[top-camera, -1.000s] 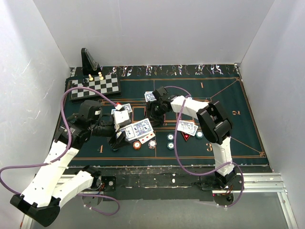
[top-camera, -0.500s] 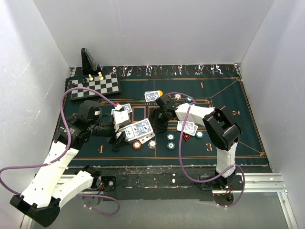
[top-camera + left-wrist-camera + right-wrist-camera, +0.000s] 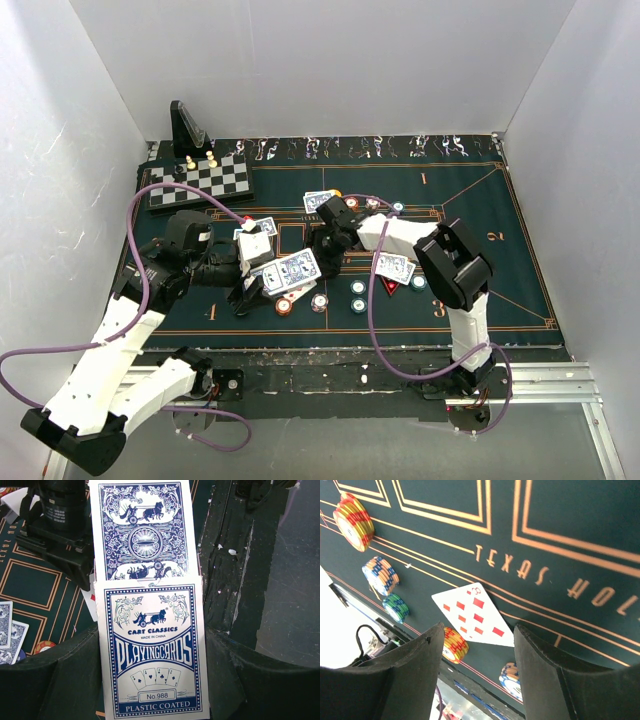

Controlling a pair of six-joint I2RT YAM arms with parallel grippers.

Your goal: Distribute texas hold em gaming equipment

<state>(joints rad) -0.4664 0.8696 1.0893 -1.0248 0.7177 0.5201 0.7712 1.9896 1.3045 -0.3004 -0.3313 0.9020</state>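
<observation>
My left gripper (image 3: 268, 280) is shut on a blue-and-white playing card box (image 3: 152, 650), and a blue-backed card (image 3: 142, 530) sticks out of the box's top. The box also shows in the top view (image 3: 292, 270). My right gripper (image 3: 330, 240) is open just beyond the box. In the right wrist view, a face-up eight of diamonds (image 3: 475, 615) lies ahead of its open fingers (image 3: 479, 630), ungripped. Blue-backed cards lie at the back (image 3: 318, 200), at the left (image 3: 258, 227) and at the right (image 3: 394, 267). Chips (image 3: 319, 301) and a red triangle marker (image 3: 388, 286) sit along the near line.
A chessboard with pawns (image 3: 200, 180) and a black angled stand (image 3: 187, 128) are at the back left. More chips (image 3: 372, 203) sit behind my right arm. Chip stacks (image 3: 354, 515) ring the card in the right wrist view. White walls close in three sides.
My right gripper moved toward the near side, then back a little toward the far side, uncovering chips at the back. My left gripper stayed still, holding the card box.
</observation>
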